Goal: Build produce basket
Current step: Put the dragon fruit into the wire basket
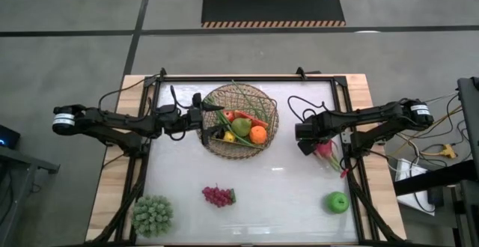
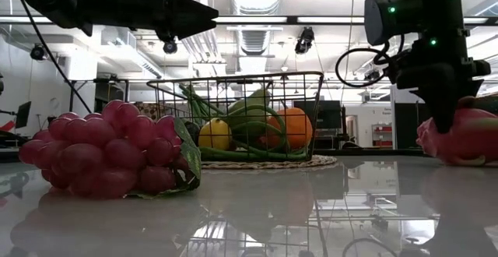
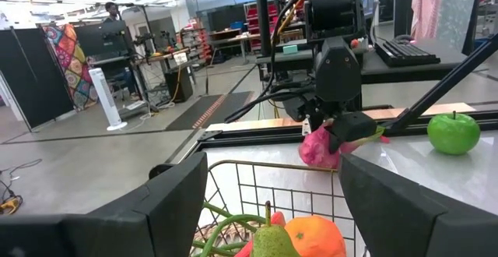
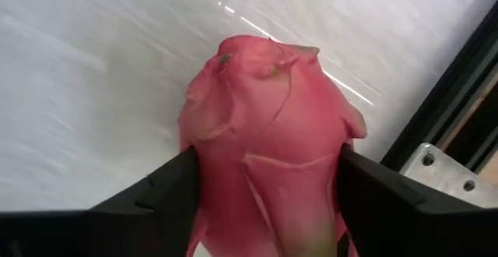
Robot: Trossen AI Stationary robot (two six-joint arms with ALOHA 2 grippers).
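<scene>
**Right claw on dragon fruit; left claw over basket**

Basket [image 1: 241,121] sits at the far-centre of the white tabletop [image 1: 247,176]. Inside it: orange [image 1: 258,134], pear [image 1: 241,126], lemon [image 1: 229,136], something red I cannot name, and long green stalks [image 1: 247,103] lying across the rim.

Right claw [image 1: 314,148] is down at the right side of the tabletop, to the right of the basket. Right wrist view: the pink dragon fruit [image 4: 264,148] fills the gap between the two dark fingers [image 4: 156,195], each finger touching a side of the fruit. Gripping the dragon fruit. Low view shows the fruit low, at the tabletop; whether it is lifted clear I cannot tell.

Left claw [image 1: 203,118] is at the left rim of the basket, above it. Left wrist view: its fingers [image 3: 175,202] stand wide apart with nothing between them, the basket's wire edge and fruit just below. Open, empty.

Loose produce at the near edge of the tabletop:
- purple grapes [image 1: 218,195], near centre
- green apple [image 1: 337,201], near right
- green spiky round item [image 1: 153,215], near left corner

All three well apart from each other and from the basket.
</scene>
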